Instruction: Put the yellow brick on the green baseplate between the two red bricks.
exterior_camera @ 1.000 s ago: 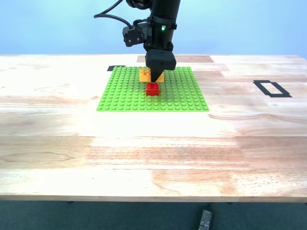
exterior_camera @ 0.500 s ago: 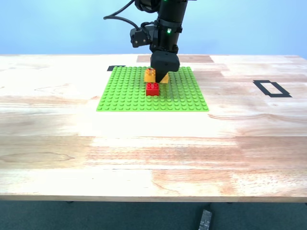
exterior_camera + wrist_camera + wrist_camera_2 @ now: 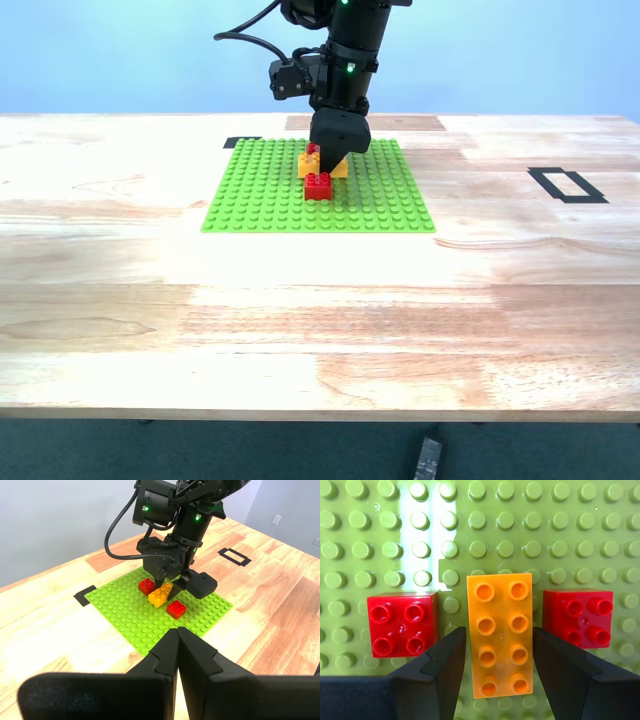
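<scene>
The green baseplate (image 3: 260, 190) lies on the wooden table. The yellow brick (image 3: 306, 165) sits level on it between the two red bricks, the near one (image 3: 319, 186) and the far one (image 3: 313, 149), which is mostly hidden. My second gripper (image 3: 328, 165) comes down from above and is shut on the yellow brick. The second wrist view shows its fingers (image 3: 445, 665) against the long sides of the yellow brick (image 3: 500, 635), with a red brick (image 3: 402, 624) and a red brick (image 3: 579, 617) on either side. My first gripper (image 3: 177, 650) is shut and empty, well away from the baseplate (image 3: 130, 612).
A black tape rectangle (image 3: 567, 185) marks the table toward the exterior view's right. A small black tape mark (image 3: 242, 142) and a brown patch (image 3: 400, 122) lie behind the baseplate. The table's front edge (image 3: 320, 412) is far from the plate.
My second gripper shifted slightly toward the exterior view's right. The yellow brick was tilted half a second ago; now it is level and lower, between the red bricks.
</scene>
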